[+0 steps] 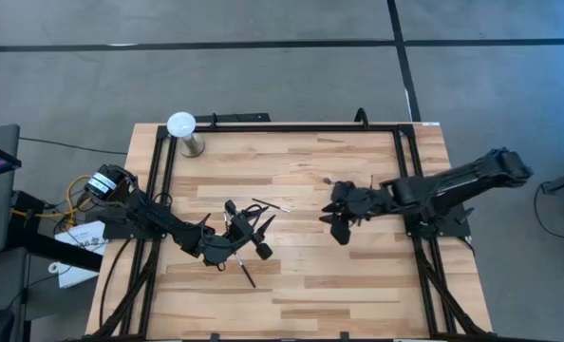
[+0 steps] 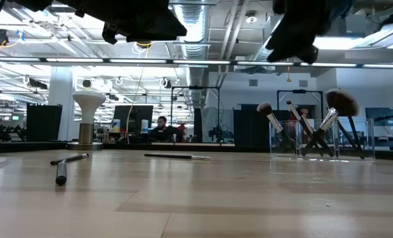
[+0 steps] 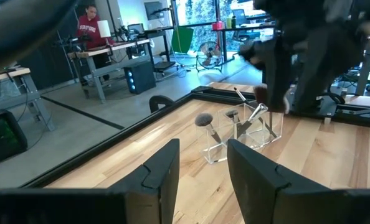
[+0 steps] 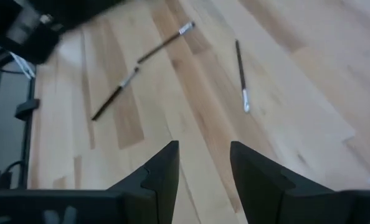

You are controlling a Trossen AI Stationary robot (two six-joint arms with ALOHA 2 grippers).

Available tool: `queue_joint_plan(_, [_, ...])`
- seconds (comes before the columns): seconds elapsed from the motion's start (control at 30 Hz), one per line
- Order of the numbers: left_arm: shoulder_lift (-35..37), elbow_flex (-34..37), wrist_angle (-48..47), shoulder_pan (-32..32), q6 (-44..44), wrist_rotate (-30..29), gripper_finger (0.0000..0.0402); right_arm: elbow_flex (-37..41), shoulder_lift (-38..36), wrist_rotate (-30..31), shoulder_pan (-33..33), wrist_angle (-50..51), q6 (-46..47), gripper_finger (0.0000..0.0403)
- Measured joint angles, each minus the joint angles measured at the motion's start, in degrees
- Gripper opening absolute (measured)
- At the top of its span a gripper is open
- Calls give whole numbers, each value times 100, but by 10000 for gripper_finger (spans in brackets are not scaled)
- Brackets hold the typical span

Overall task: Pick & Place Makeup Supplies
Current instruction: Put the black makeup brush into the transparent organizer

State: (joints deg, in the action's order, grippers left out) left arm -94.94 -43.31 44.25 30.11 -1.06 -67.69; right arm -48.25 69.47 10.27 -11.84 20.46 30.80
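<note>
Both grippers are open and hold nothing. My left gripper (image 1: 253, 247) (image 3: 202, 155) hovers over the table's left-middle, above loose thin dark brushes: one (image 1: 248, 274) just near of it, another (image 1: 271, 204) just beyond it. My right gripper (image 1: 338, 228) (image 4: 203, 155) hovers right of centre, pointing down-left at brushes lying flat (image 4: 141, 56) (image 4: 241, 74). Three loose brushes (image 2: 69, 158) (image 2: 61, 173) (image 2: 176, 156) show in the low view. Several more brushes stand, bristles up, in a clear holder (image 2: 322, 142) (image 3: 241, 127) near my right gripper.
A white globe on a metal base (image 1: 182, 128) (image 2: 88, 119) stands at the far left corner. A black frame (image 1: 282, 125) runs along the table's edges. Bare wood (image 1: 358, 285) lies toward the near edge. People sit at desks in the room beyond (image 3: 88, 25).
</note>
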Motion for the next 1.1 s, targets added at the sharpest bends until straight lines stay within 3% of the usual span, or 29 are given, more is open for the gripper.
queue_joint_plan(0.1, [0, 0, -2, 0, -2, -1, 131, 0, 444, -356, 86, -129, 110, 134])
queue_joint_plan(0.37, [0, 0, 62, -37, 0, 1, 131, 0, 1654, -484, 152, -1243, 115, 134])
queue_joint_plan(0.5, [2, 0, 82, -44, -45, -1, 131, -126, 1990, -1137, 278, -1529, 31, 132])
queue_joint_plan(0.6, [28, 0, 73, -48, -544, -62, 131, -289, 2079, -1358, 352, -1545, -79, 129])
queue_joint_plan(0.73, [177, -2, 79, -24, -694, -88, 131, -317, 1998, -1352, 378, -1426, -132, 124])
queue_joint_plan(0.93, [516, 0, 79, -19, -404, 512, 131, -324, 1220, -1321, 341, -976, -579, 117])
queue_joint_plan(1.1, [803, -2, 76, -34, -425, 1094, 131, -326, 567, -480, -26, -873, -785, 118])
